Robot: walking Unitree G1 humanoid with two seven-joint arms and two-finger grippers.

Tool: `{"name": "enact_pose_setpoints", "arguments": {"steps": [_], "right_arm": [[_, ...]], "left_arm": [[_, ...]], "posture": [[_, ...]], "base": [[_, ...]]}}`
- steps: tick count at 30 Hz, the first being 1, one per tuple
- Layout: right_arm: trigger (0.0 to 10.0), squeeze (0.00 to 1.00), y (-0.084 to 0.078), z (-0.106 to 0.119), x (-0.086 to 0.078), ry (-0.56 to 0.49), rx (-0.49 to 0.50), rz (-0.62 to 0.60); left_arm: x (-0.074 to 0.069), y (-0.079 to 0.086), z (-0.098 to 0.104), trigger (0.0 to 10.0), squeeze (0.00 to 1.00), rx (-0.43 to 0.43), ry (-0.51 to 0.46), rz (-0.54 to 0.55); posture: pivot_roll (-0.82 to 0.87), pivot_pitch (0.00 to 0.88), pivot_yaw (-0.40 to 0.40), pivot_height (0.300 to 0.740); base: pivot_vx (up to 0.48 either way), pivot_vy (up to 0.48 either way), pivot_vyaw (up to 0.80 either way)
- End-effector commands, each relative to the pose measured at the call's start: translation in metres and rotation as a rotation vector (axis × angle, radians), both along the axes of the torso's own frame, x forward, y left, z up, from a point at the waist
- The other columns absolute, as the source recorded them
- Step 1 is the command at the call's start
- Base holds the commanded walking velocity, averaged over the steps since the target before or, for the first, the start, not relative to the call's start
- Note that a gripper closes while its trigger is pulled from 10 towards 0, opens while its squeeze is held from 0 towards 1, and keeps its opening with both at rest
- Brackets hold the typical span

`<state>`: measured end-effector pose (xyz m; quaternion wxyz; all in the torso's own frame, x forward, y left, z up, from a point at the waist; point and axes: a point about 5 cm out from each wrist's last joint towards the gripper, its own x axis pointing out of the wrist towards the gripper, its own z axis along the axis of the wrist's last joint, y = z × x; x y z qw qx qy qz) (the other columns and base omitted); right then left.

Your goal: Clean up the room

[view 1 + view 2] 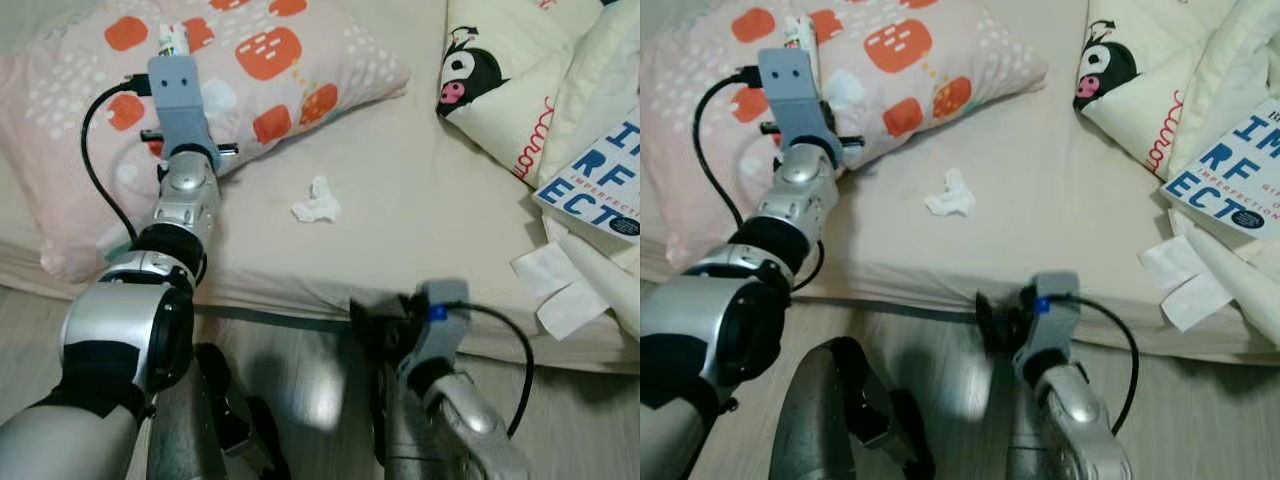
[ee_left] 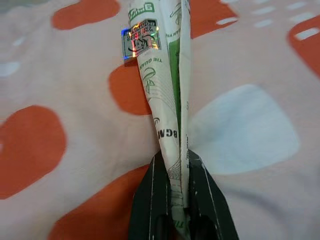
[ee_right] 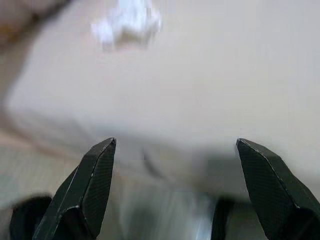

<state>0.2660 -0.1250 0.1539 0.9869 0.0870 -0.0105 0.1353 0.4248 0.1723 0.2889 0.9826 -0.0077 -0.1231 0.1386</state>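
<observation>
My left gripper (image 2: 178,161) is shut on a folded green-and-white wrapper (image 2: 162,85) and holds it just above the pink pillow (image 1: 290,60) with orange patches. From the head, the wrapper (image 1: 174,40) pokes out past the grey wrist mount. A crumpled white tissue (image 1: 317,203) lies on the beige bed sheet, to the right of that arm. My right gripper (image 3: 175,150) stands open and empty low at the bed's near edge, and the tissue (image 3: 129,22) lies blurred some way beyond its fingers. The same gripper (image 1: 385,318) appears dark against the mattress side.
A cream cushion with a black cartoon face (image 1: 480,80) lies at the back right. At the right edge rests a book with blue letters (image 1: 600,180), with flat white paper sheets (image 1: 555,285) below it. Wooden floor (image 1: 300,380) runs along the bed's near side.
</observation>
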Motion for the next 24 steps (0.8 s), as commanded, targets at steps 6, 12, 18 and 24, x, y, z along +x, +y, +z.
{"name": "enact_pose_setpoints", "arguments": {"steps": [6,12,18,24], "right_arm": [[10.0,0.0,-0.016,-0.006,0.029,-0.002,-0.038,-0.043],[10.0,0.0,-0.028,-0.003,0.058,-0.018,-0.033,-0.08],[10.0,0.0,-0.033,0.013,0.092,-0.062,0.005,-0.061],[10.0,0.0,-0.017,0.034,0.113,-0.108,0.059,0.017]], "left_arm": [[-0.007,0.035,-0.011,0.0,0.0,0.039,-0.017,0.076],[-0.015,0.051,-0.007,0.0,0.0,0.153,-0.089,0.106],[-0.043,0.082,0.001,0.0,0.0,0.323,-0.175,0.147],[-0.083,0.089,-0.032,0.0,0.0,0.374,-0.093,0.148]], "posture": [[-0.2,0.547,0.075,0.535],[-0.11,0.551,0.076,0.535],[0.02,0.56,0.086,0.535],[0.09,0.572,0.093,0.535]], "base": [[0.0,0.0,0.0],[0.0,0.0,0.0],[0.0,0.0,0.0],[0.0,0.0,0.0]]}}
